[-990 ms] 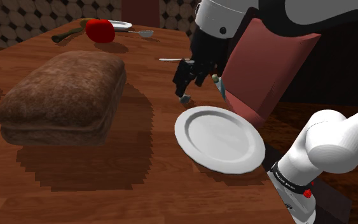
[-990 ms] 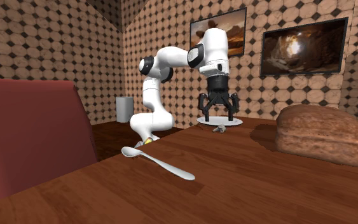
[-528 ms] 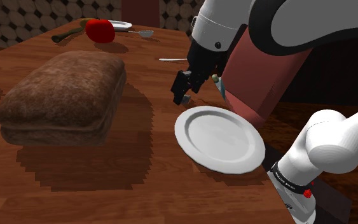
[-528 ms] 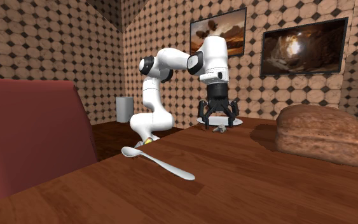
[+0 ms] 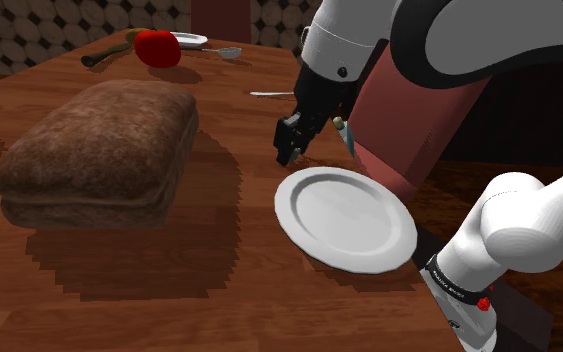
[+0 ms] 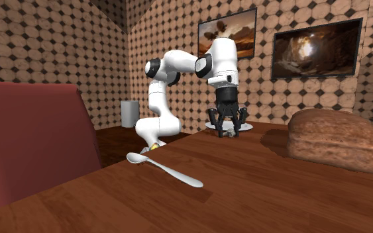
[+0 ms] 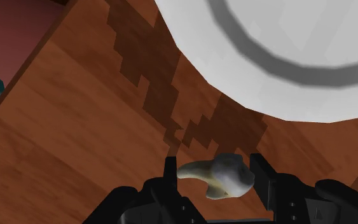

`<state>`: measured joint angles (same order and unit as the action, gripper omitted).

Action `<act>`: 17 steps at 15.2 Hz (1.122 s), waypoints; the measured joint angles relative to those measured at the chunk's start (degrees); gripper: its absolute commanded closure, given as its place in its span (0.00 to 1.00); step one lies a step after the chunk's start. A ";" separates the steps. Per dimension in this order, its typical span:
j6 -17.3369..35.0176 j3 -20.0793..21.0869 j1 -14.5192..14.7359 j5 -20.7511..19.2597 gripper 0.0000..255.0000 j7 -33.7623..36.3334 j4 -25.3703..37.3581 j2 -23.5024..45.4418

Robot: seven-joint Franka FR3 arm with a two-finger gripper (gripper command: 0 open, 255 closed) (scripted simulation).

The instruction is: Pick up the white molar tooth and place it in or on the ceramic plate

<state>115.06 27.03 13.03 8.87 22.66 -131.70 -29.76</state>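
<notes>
Wallpapered room, brown roundel pattern on the walls (image 6: 65,53), two framed pictures (image 6: 317,46) hung on the far side. Reddish-brown wooden table (image 5: 219,290) spanning the shoulder view. White arm (image 6: 178,66) with dark joints, bent over the table's far end in the second exterior view. Large brown loaf (image 5: 99,150) lying towards the shoulder view's left, well apart from the plate. White plate (image 5: 344,215), round and rimmed, flat on the table just beside the gripper, towards the shoulder view's lower right of it. Pale spoon (image 6: 165,170) lying in the second exterior view's foreground, near the table edge. Red round fruit (image 5: 156,47) at the table's far corner, next to a small white dish (image 5: 191,39). Black gripper (image 5: 289,150) lowered to the table surface close to the plate's rim, fingers (image 7: 260,181) drawn in and clasping the molar tooth (image 7: 219,177) from both sides. Tooth greyish white with a yellowish root, low over the bare wood just outside the plate, not on it; contact with the wood not discernible.
</notes>
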 measured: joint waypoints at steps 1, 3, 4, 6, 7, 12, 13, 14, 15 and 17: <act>0.00 0.00 0.00 0.00 1.00 0.00 0.00 0.00; 0.00 0.00 0.00 0.00 1.00 0.00 0.00 0.00; 0.00 0.00 0.00 0.00 1.00 0.00 0.00 0.00; 0.00 0.00 0.00 0.00 1.00 0.00 0.00 0.00; 0.00 0.00 0.00 0.00 1.00 0.00 0.00 0.00; -3.12 -0.54 -0.18 -0.28 1.00 -0.16 3.00 -0.14; -3.79 -0.67 -0.22 -0.34 1.00 -0.21 3.63 -0.17; -4.54 -0.79 -0.26 -0.40 1.00 -0.23 4.36 -0.19; -5.37 -0.81 -0.29 -0.47 1.00 -0.13 5.26 -0.13; -6.64 -1.07 -0.35 -0.56 1.00 -0.25 6.44 -0.21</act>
<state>108.42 25.96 12.68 8.30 22.40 -125.26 -29.97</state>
